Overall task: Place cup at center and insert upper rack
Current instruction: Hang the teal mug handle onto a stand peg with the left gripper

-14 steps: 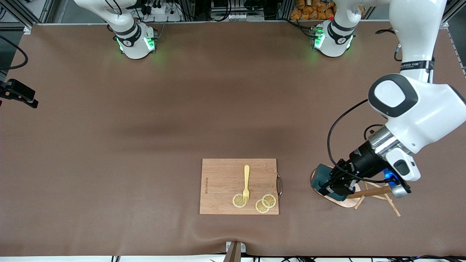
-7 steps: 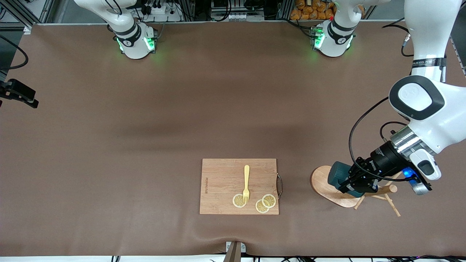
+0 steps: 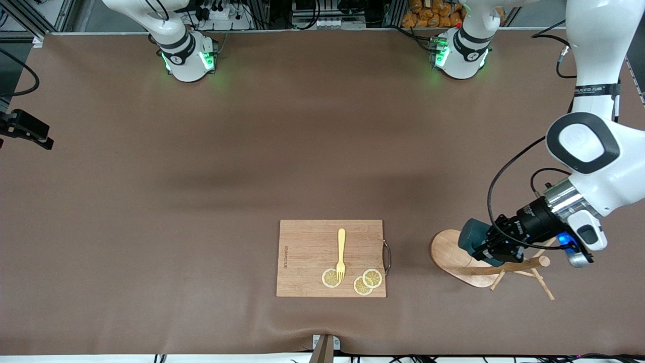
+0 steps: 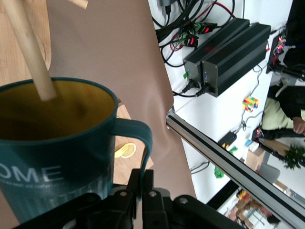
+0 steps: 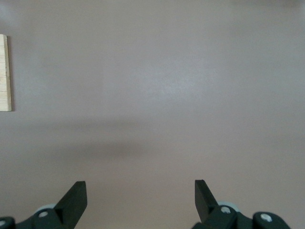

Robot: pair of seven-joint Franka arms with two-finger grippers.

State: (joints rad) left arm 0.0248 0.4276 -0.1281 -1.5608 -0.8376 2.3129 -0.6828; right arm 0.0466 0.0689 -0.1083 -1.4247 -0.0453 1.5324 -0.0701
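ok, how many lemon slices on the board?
3, all at the board's edge nearest the front camera: one slice under the fork's tines, two overlapping ones beside it toward the left arm's end. None look hidden.

on the side of the cup [image 4: 52, 162], pale capital letters reading "ome" are seen in the left wrist view, with the start of the word cut off at the picture's edge. a dark band with small pale lettering is worn on the left arm [image 3: 597, 89], but the lettering cannot be made out.
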